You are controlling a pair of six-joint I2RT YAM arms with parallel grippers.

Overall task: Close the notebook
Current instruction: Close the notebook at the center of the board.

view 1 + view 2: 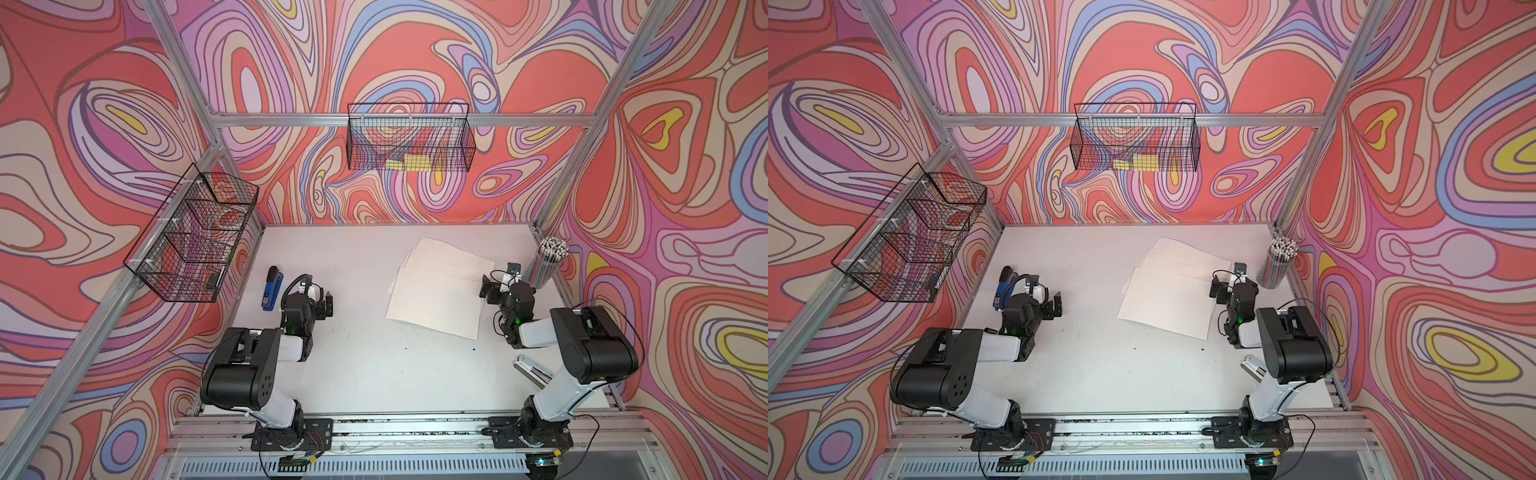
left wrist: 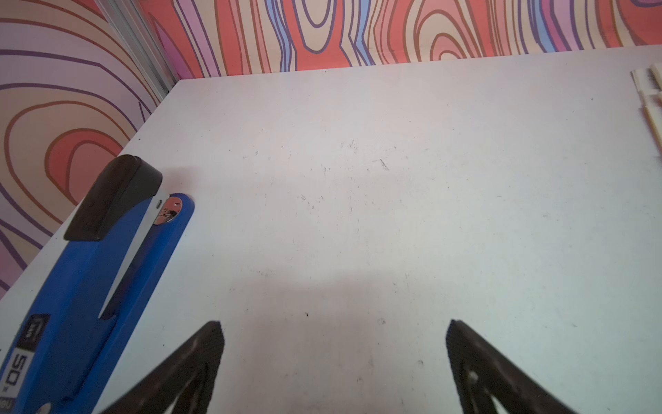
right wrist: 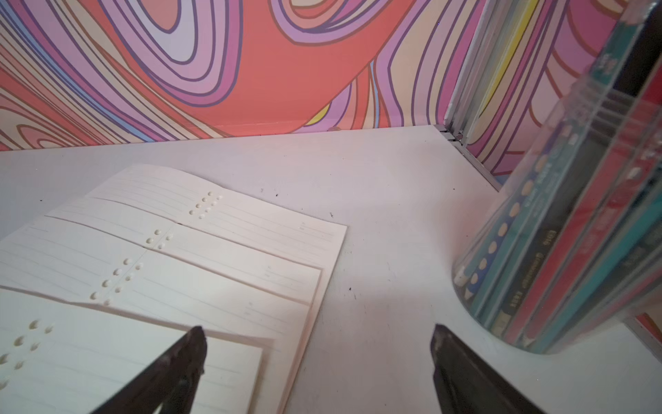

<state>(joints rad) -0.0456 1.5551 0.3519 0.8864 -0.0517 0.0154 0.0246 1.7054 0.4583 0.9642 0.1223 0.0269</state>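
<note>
Both tools, left tool and right tool, stand with jaws apart, empty. One open notebook lies on the counter just beside the right tool; one blue stapler lies beside the left tool.

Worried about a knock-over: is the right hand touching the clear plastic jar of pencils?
Apart. Right wrist view shows bare white table between the right hand and the clear plastic jar of pencils.

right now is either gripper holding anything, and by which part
Nothing is held. The left gripper is open over the table beside the stapler; the right gripper is open at the notebook's edge, clamping nothing.
</note>
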